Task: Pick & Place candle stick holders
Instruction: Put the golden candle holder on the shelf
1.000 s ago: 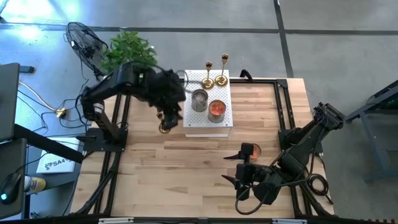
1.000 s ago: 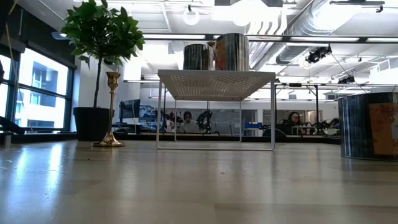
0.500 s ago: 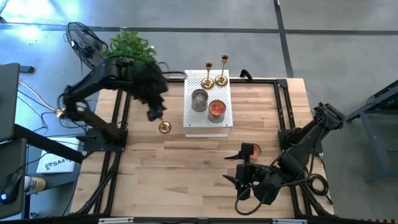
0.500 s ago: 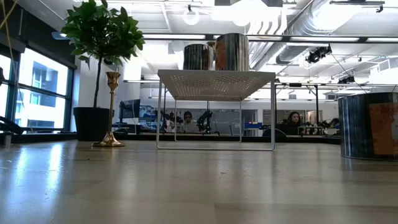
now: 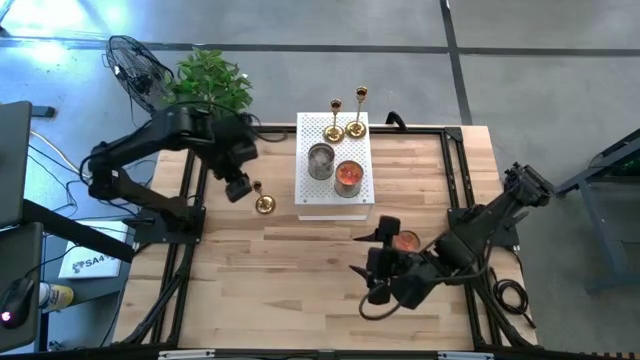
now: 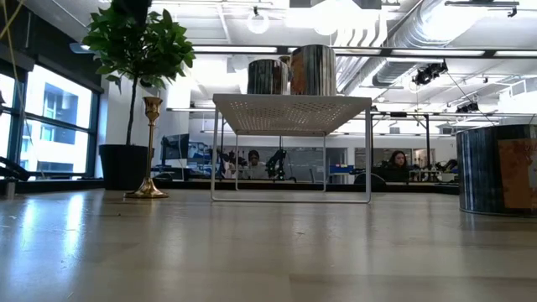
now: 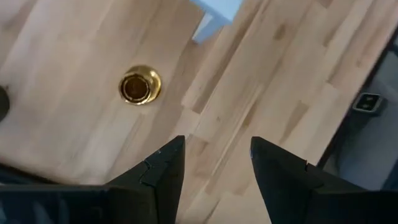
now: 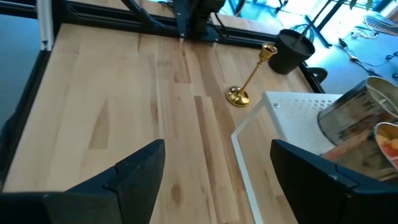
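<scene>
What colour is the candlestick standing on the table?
Shiny gold candlestick, seen best in the low view.

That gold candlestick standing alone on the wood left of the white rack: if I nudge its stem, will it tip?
Probably. The candle stick holder is tall and slim above a small flared base, so a high push likely topples it. Its polished surface looks slippery; gripping low seems safer.

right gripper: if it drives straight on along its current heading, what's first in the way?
Likely bare table first. In its wrist view the right gripper, fingers open, aims at bare wood left of both the candle stick holder and the white rack. The rack's near corner is closest to that line; depth is unclear.
</scene>
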Controlling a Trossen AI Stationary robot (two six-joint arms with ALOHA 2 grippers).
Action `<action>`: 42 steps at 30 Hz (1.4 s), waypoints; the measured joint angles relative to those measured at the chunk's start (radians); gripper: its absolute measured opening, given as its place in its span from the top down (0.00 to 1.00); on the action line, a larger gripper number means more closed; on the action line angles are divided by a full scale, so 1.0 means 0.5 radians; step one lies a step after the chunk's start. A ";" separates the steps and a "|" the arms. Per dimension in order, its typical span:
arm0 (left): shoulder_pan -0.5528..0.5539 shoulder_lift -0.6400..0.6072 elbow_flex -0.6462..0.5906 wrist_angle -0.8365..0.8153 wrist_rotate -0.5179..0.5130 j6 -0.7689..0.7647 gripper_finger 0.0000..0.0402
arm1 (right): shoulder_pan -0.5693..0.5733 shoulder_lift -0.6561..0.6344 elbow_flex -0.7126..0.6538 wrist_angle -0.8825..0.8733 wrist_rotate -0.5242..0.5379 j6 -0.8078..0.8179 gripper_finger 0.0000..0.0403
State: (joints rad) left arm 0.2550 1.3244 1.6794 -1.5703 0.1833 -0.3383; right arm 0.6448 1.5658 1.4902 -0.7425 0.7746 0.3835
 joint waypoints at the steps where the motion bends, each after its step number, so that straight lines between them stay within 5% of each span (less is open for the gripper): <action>1: 0.001 0.027 -0.020 -0.001 -0.020 0.000 0.55 | -0.011 0.000 0.000 0.000 0.000 -0.005 0.29; 10: 0.001 0.207 -0.216 0.002 -0.575 0.106 0.55 | -0.046 0.000 -0.001 -0.001 -0.015 -0.101 0.29; 22: 0.001 0.227 -0.428 0.117 -0.660 0.160 0.55 | -0.047 0.000 -0.001 -0.001 -0.015 -0.156 0.29; 42: 0.001 0.228 -0.448 0.293 -0.623 0.184 0.55 | -0.047 0.000 -0.001 -0.001 -0.016 -0.137 0.29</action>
State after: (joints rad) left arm 0.2554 1.4384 1.4555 -1.4239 -0.1283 -0.2461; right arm 0.6212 1.5658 1.4899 -0.7429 0.7666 0.3149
